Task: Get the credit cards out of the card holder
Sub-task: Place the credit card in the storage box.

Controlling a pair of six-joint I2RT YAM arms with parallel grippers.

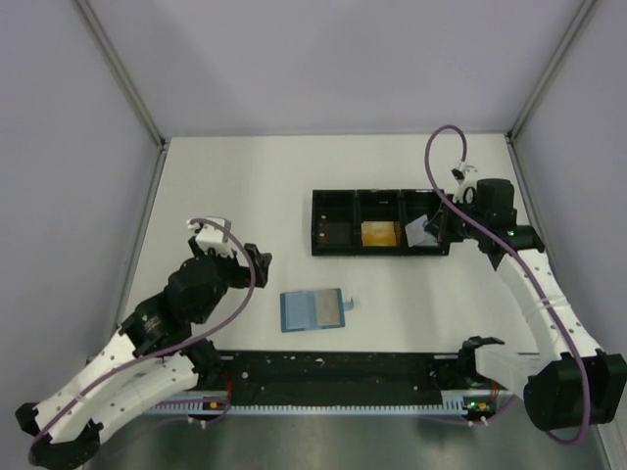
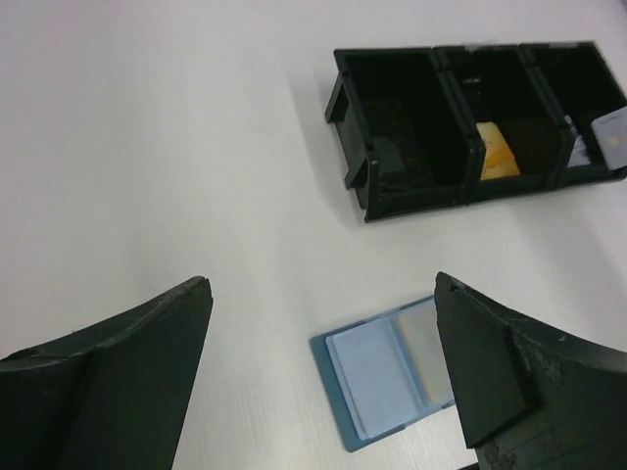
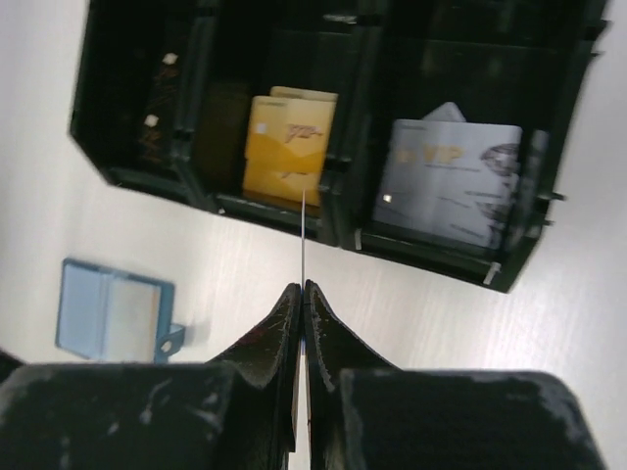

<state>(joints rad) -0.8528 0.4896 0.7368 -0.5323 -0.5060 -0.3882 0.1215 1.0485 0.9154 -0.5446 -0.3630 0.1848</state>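
The teal-blue card holder (image 1: 313, 309) (image 2: 392, 377) (image 3: 113, 308) lies open on the white table, its right leaf showing a pale grey-beige face. My left gripper (image 1: 240, 257) (image 2: 323, 284) hovers open and holding nothing, just left of the holder. My right gripper (image 1: 438, 227) (image 3: 304, 286) is shut on a thin card (image 3: 304, 235) seen edge-on, at the near edge of the black tray (image 1: 382, 193). An orange-gold card (image 1: 379, 234) (image 3: 289, 147) (image 2: 497, 157) rests in the middle compartment. A silver card (image 3: 456, 186) (image 2: 615, 137) leans in the right one.
The black tray (image 2: 392, 211) (image 3: 274, 208) has three compartments and stands at the back centre; its left compartment looks dark inside. Grey enclosure walls close off the left, right and back. A black rail runs along the near edge between the arm bases.
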